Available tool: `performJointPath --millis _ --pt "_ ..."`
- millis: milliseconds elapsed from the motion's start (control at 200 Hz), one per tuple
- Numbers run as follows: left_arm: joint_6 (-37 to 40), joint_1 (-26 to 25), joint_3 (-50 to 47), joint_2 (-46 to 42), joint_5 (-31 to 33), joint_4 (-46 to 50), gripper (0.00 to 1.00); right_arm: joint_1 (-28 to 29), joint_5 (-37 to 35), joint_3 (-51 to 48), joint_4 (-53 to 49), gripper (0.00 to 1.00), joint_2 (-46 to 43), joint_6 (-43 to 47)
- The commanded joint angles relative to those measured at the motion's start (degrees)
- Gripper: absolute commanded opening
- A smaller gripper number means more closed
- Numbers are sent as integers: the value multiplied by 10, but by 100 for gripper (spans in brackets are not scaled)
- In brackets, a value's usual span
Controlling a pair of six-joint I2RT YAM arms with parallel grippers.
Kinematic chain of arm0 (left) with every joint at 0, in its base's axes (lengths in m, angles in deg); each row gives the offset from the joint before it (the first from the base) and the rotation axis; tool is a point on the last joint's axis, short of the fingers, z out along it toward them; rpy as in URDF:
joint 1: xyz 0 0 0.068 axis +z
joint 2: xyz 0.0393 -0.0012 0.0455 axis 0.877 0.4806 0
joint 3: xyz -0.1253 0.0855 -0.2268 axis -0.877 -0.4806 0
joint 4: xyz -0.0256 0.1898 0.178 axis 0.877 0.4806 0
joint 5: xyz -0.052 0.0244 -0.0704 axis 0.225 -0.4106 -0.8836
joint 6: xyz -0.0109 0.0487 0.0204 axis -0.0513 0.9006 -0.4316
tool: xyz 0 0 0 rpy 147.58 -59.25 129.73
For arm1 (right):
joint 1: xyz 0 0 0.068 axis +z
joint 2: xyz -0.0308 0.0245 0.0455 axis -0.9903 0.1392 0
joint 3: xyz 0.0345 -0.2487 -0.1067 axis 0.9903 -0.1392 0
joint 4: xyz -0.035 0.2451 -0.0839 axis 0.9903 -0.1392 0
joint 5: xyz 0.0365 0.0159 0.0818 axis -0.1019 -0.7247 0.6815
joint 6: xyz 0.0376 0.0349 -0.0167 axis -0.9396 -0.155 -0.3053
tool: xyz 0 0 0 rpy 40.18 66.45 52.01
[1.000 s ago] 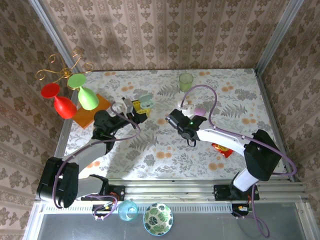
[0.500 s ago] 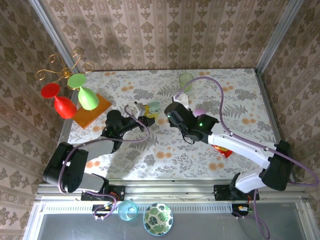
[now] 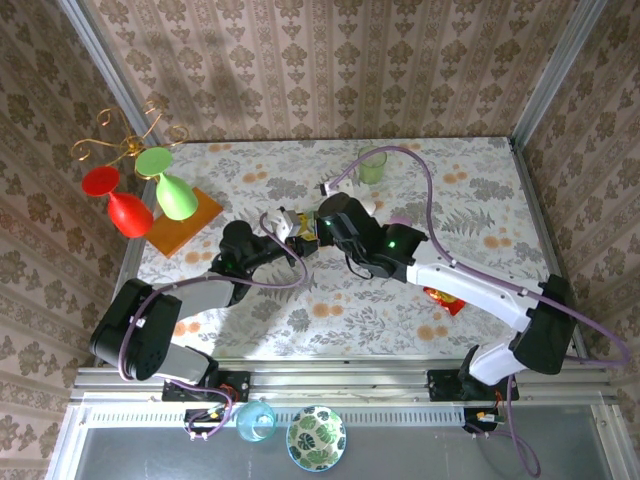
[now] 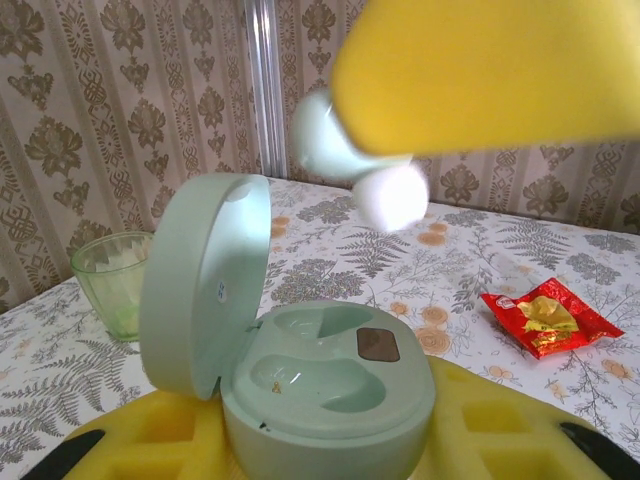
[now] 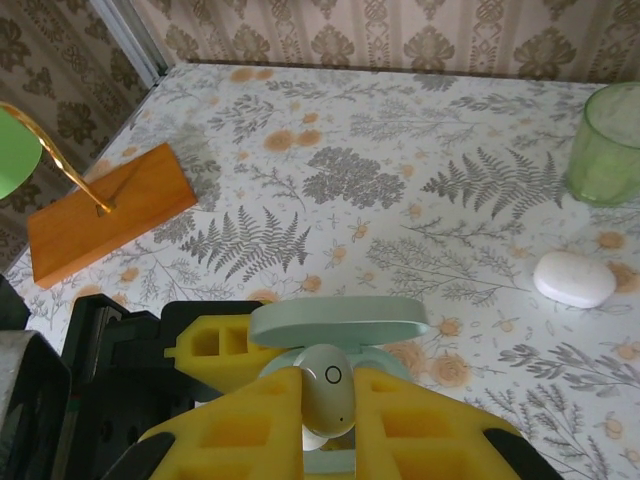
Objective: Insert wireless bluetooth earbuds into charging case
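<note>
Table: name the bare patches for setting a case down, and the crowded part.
Free: the far strip between orange base and green cup; the far-right corner beyond the cup; the near middle beside the red packet. Crowded: the centre, where the left gripper with the mint case meets the right gripper with an earbud.

Pale mint green for the charging case [image 4: 300, 390], with a small brown patch inside. Off-white with a greenish tint for the earbud [image 5: 328, 388]. Bright yellow for the foam finger pads [image 5: 420, 440]. White tablecloth [image 3: 330, 310] printed with grey ferns and orange blossoms. Beige damask stripes on the wallpaper [image 3: 300, 60]. Translucent green cup [image 3: 372, 163]; red and yellow packet [image 4: 545, 318]; white pebble case [image 5: 573, 279]; orange wooden base [image 5: 100, 215].
</note>
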Motion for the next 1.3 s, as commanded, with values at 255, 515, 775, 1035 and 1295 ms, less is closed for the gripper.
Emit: performJointPath --millis 255,515,775,1035,1295 --pt "11 -3 14 -22 -3 -8 16 1 30 12 15 14 27 -4" --pt "11 -4 18 -23 -4 -4 16 1 44 5 21 14 37 -12" --pt "12 -4 19 -22 4 -1 17 2 57 1 18 15 34 -23" --pt "4 -2 21 -17 4 -7 17 1 50 -13 27 27 23 -29" --pt "1 4 16 -16 3 -9 17 -8 46 -37 58 34 -13 -23"
